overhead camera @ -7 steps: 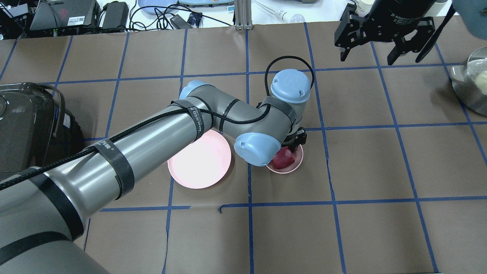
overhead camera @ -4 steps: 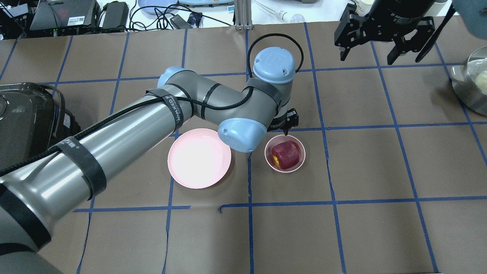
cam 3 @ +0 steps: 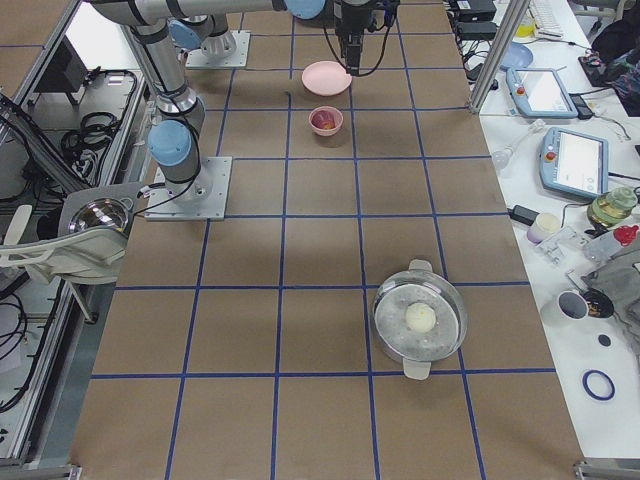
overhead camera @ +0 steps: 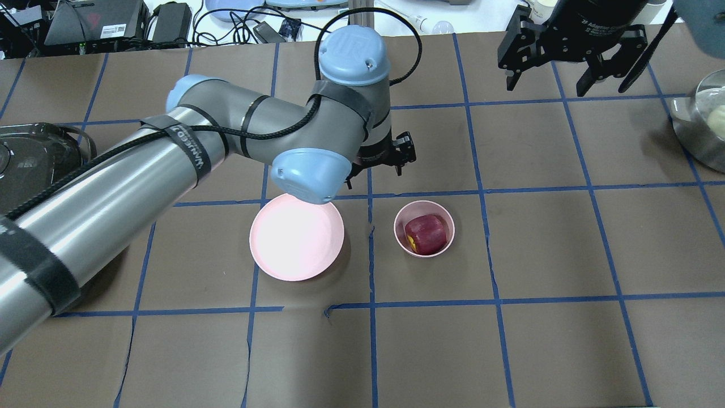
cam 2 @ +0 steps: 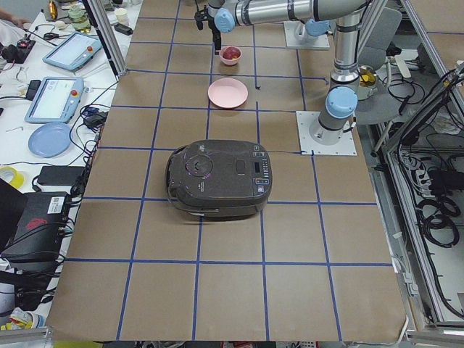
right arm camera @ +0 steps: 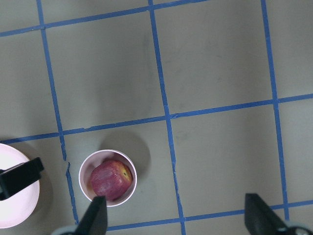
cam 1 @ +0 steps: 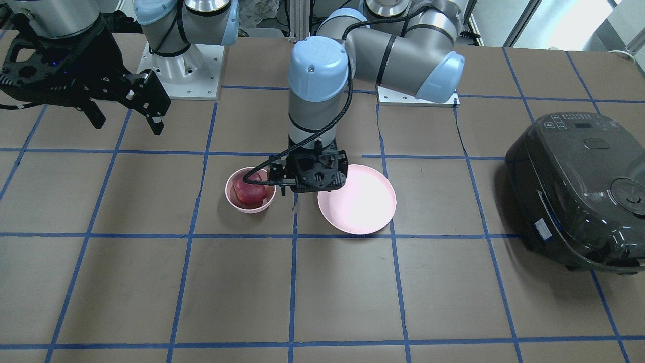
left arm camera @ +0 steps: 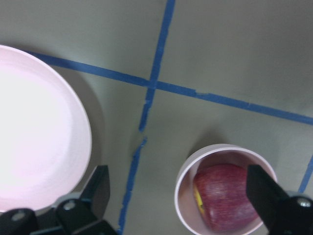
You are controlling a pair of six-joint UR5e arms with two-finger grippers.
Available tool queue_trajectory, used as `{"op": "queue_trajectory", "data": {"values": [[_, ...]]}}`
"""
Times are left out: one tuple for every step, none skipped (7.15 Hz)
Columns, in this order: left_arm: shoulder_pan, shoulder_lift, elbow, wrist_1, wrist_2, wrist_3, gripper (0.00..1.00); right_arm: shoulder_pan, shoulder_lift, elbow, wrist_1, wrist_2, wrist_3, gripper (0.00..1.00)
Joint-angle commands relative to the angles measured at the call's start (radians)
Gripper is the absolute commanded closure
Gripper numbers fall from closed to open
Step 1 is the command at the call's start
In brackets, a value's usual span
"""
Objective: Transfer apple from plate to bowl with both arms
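Apple (overhead camera: 426, 234) sits in bowl (overhead camera: 396, 229) beside plate (overhead camera: 294, 249); left gripper (overhead camera: 375, 173) and right gripper (overhead camera: 546, 90) jaws spread.

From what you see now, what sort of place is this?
Probably a robotics lab: two silver-grey robot arms mounted on a brown paper-covered table gridded with blue tape, plus grey-and-blue touchscreen control pendants beside it.

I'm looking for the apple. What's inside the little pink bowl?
The apple sits inside the bowl, filling most of it. Its red top and a yellowish patch show. The apple covers the bowl's bottom, so that stays unseen.
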Motion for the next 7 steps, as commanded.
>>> {"op": "queue_trajectory", "data": {"values": [[0.127,0.106,-0.010,-0.113,0.047,0.281,0.00,0.000,0.000,-0.001,0.000,0.000,0.000,0.00],[0.185,0.142,-0.004,-0.166,0.082,0.385,0.00,0.000,0.000,-0.003,0.000,0.000,0.000,0.00],[0.251,0.175,0.013,-0.200,0.084,0.440,0.00,0.000,0.000,-0.001,0.000,-0.001,0.000,0.00],[0.292,0.186,0.037,-0.215,0.081,0.492,0.00,0.000,0.000,-0.001,0.002,-0.002,-0.002,0.00],[0.291,0.183,0.063,-0.238,0.081,0.512,0.00,0.000,0.000,-0.001,0.002,-0.002,-0.002,0.00],[0.282,0.181,0.086,-0.272,0.067,0.506,0.00,0.000,0.000,0.000,0.002,-0.002,-0.002,0.00],[0.282,0.181,0.132,-0.298,0.012,0.509,0.00,0.000,0.000,0.003,0.000,-0.003,0.000,0.00]]}}
